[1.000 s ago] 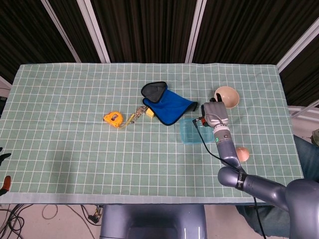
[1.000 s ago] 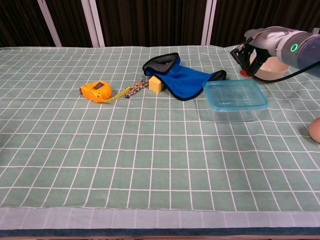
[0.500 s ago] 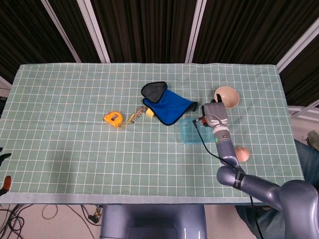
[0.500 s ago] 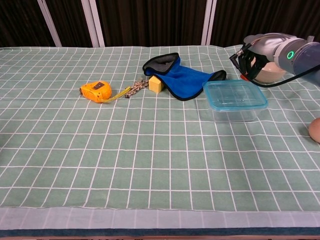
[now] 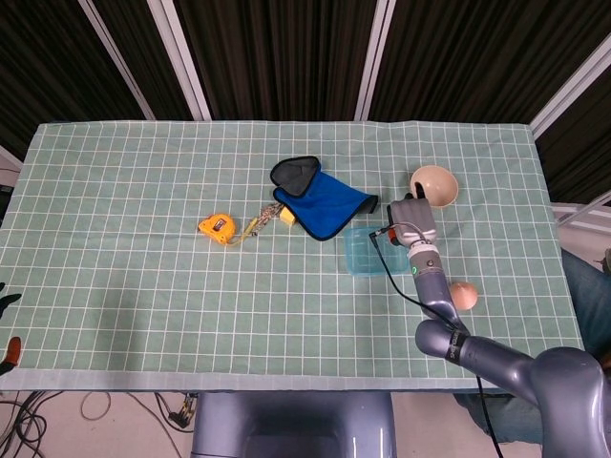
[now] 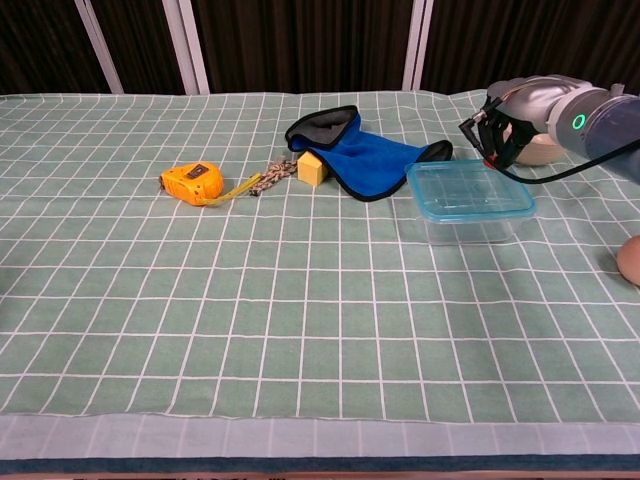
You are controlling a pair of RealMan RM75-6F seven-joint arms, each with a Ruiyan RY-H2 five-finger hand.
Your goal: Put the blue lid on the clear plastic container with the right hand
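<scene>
From my chest camera I see the clear rectangular plastic container (image 6: 470,203) side-on, with its translucent blue lid (image 6: 469,186) lying flat on the rim; the head camera shows that same blue lid (image 5: 368,251) only as a small blue square from above, with the walls beneath hidden. The head view alone shows my right hand (image 5: 411,219) from above as a grey block beside the container, towards the round beige bowl (image 5: 435,184); the chest view shows my right hand (image 6: 508,125) low just beyond the far right corner of the container, apart from the lid, dark fingers hanging down with nothing in them, though I cannot tell how far apart they are. Just left of the container lies a blue cloth with black trim (image 6: 365,153), its edge close to the container. Beyond that are a small yellow block (image 6: 313,168) and an orange tape measure (image 6: 195,183). On the container's near right, a pale pink egg-like ball (image 5: 463,295) sits near the edge of the green checked tablecloth (image 6: 250,320), which lies bare in front of the container. My left hand's fingertips show at the left edge of the head view.
</scene>
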